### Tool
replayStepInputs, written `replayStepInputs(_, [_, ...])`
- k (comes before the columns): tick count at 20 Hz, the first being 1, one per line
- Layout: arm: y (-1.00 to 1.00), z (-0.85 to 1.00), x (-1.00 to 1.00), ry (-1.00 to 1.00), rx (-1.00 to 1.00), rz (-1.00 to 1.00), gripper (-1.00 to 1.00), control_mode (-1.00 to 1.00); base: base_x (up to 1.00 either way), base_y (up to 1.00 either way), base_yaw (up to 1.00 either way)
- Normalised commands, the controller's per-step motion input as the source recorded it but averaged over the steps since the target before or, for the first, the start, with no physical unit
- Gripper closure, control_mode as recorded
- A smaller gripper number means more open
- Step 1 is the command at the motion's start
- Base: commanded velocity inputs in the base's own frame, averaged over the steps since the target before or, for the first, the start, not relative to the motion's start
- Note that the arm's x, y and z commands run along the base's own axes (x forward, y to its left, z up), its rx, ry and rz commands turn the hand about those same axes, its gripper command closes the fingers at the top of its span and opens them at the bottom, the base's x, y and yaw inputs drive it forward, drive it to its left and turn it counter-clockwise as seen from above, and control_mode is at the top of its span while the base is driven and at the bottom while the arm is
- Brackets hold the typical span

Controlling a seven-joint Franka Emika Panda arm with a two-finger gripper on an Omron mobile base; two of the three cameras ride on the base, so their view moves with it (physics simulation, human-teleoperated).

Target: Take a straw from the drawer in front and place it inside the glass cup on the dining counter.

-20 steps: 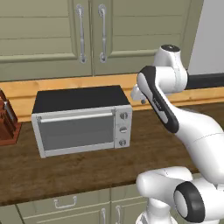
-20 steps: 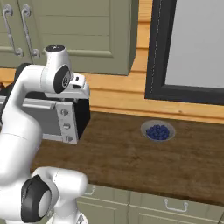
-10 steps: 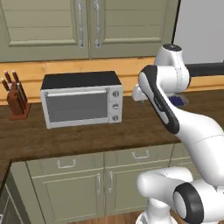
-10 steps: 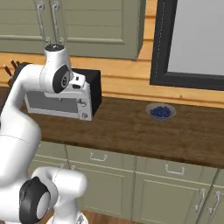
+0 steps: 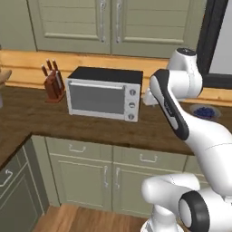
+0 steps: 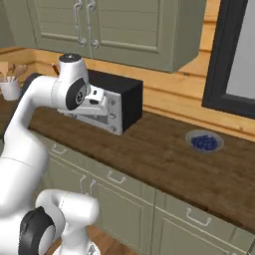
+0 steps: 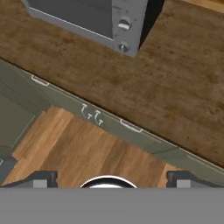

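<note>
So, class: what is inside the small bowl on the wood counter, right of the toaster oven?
The bowl holds a heap of small dark blue berries, filling it nearly to the rim. Whatever lies beneath the top layer is covered by the berries themselves.

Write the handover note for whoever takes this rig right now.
Gripper: jaws wide open, empty, raised in front of the toaster oven.
Drawers under the wall counter: all shut.
Done: nothing yet; no straw in hand.
Left: open the drawer, take a straw, carry it to the glass cup on the dining counter, drop it in.
</note>
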Motion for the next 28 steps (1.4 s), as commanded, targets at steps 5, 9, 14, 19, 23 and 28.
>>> replayStepInputs(5, [0.00,0.00,0.00,0.00,0.00,0.00,-1.00,1.00,0.09,-0.64,0.66])
replayStepInputs(9, [0.00,0.00,0.00,0.00,0.00,0.00,-1.00,1.00,-0.02,-0.76,0.61])
replayStepInputs(14, [0.00,0.00,0.00,0.00,0.00,0.00,-1.00,1.00,-0.31,-0.77,0.44])
replayStepInputs(19, [0.00,0.00,0.00,0.00,0.00,0.00,-1.00,1.00,-0.38,-0.73,0.35])
replayStepInputs(23, [0.00,0.00,0.00,0.00,0.00,0.00,-1.00,1.00,-0.03,-0.73,0.29])
replayStepInputs(28, [0.00,0.00,0.00,0.00,0.00,0.00,-1.00,1.00,0.00,-0.80,0.24])
